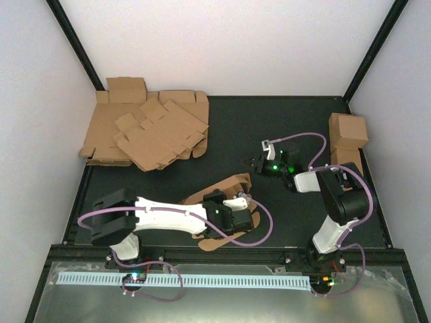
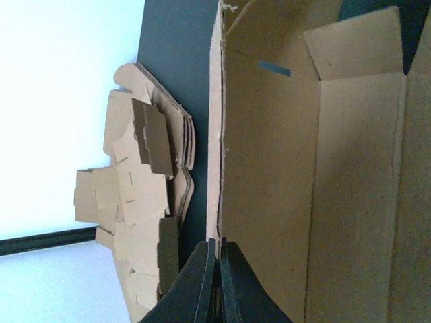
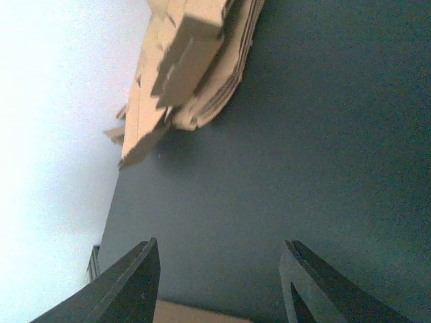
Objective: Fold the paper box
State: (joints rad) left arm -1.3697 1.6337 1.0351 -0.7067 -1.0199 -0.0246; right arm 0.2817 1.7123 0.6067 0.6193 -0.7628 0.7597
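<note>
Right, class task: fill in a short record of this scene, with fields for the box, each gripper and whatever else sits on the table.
paper box: partly folded, one wall raised, mid-table
left gripper: shut on the raised wall's edge
right gripper: open, empty, above the black table
flat cardboard blanks: loose stack, far left corner
finished cartons: far right edge

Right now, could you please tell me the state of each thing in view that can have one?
paper box: partly folded, walls raised, top open.
left end effector: shut on the paper box's wall edge.
right end effector: open, holding nothing.
stack of flat blanks: unfolded, lying flat.
finished cartons: folded into boxes.
</note>
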